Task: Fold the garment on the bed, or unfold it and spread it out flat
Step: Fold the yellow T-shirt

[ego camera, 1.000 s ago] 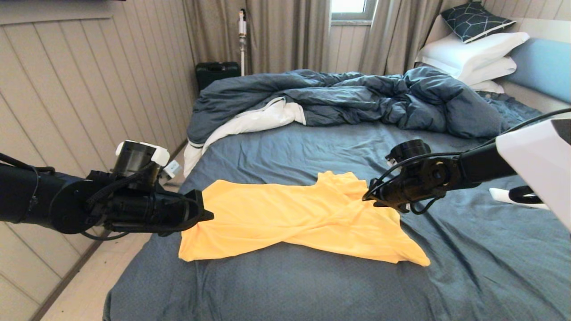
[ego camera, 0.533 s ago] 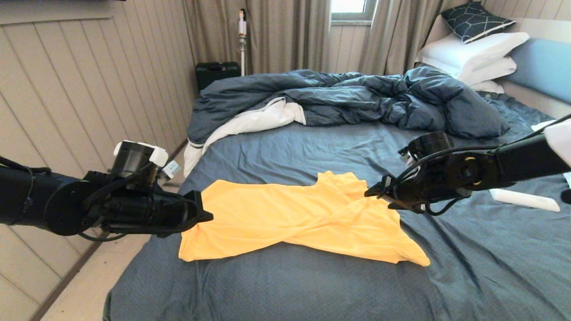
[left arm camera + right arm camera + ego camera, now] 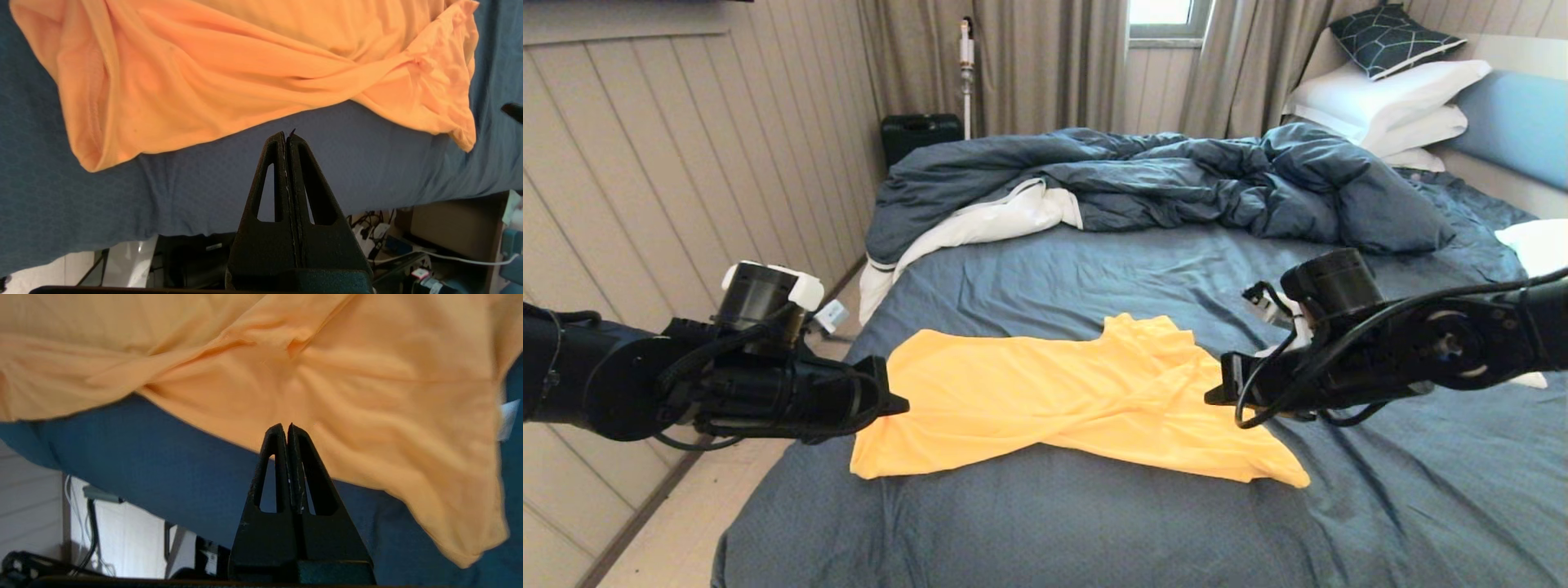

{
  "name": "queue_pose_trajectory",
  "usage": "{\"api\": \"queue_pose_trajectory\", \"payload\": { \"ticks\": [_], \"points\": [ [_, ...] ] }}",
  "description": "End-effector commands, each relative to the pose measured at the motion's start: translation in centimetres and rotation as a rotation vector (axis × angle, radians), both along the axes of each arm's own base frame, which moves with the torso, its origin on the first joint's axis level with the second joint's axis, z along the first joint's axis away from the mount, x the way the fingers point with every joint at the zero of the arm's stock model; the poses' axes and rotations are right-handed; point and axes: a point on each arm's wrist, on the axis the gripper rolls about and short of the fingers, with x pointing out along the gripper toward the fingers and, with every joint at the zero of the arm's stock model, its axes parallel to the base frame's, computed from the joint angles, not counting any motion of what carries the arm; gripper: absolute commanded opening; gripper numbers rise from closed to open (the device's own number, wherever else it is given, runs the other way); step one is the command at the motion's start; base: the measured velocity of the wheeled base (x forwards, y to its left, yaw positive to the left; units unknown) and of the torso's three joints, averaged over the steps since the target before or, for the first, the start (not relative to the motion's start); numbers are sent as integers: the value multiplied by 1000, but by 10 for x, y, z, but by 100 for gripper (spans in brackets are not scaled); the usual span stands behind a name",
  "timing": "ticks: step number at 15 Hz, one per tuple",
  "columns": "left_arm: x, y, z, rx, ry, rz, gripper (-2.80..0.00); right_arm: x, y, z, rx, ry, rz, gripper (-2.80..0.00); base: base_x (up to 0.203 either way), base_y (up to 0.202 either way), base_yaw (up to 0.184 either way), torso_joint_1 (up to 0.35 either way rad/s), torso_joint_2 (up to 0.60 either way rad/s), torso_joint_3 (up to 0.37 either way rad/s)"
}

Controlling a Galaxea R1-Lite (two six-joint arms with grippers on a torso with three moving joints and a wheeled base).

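a: where's the garment?

b: i see it lying twisted on the bed, near the front edge, with my claws on either side.

a: and the claws?

b: left claw pinched closed, empty, by the shirt's left edge. right claw closed too, holding nothing, at its right side.

a: anything around?

b: rumpled duvet behind, pillows far right.

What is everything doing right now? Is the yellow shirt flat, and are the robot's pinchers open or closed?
yellow shirt: lying on the bed, twisted and wrinkled, not flat
left gripper: shut, empty, by the shirt's left edge
right gripper: shut, empty, by the shirt's right edge
bed: sheet bare around the shirt
duvet: rumpled, bunched at the far end
pillows: stacked by the headboard
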Motion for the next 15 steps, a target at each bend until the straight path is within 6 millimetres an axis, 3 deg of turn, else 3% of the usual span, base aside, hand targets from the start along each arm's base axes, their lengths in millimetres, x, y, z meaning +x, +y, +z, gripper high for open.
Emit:
{"api": "queue_pose_trajectory", "payload": {
  "ticks": [1,3,4,8,15],
  "points": [
    [0,-1,-1,-2,5,-1,-280,7,5,-11,-8,36,8,-280,0,0,0,0,0,0],
    [1,-2,-2,-2,6,-5,-280,17,12,-21,-16,60,19,-280,0,0,0,0,0,0],
    [1,-3,-2,-2,7,-8,-280,22,18,-28,-27,75,30,0,0,0,0,0,0,0],
    [-1,-7,-4,0,16,-22,-280,41,38,-50,-135,88,55,0,0,0,0,0,0,0],
    [0,-10,-12,8,39,-31,-280,59,53,-56,-187,52,33,0,0,0,0,0,0,0]
  ]
}}
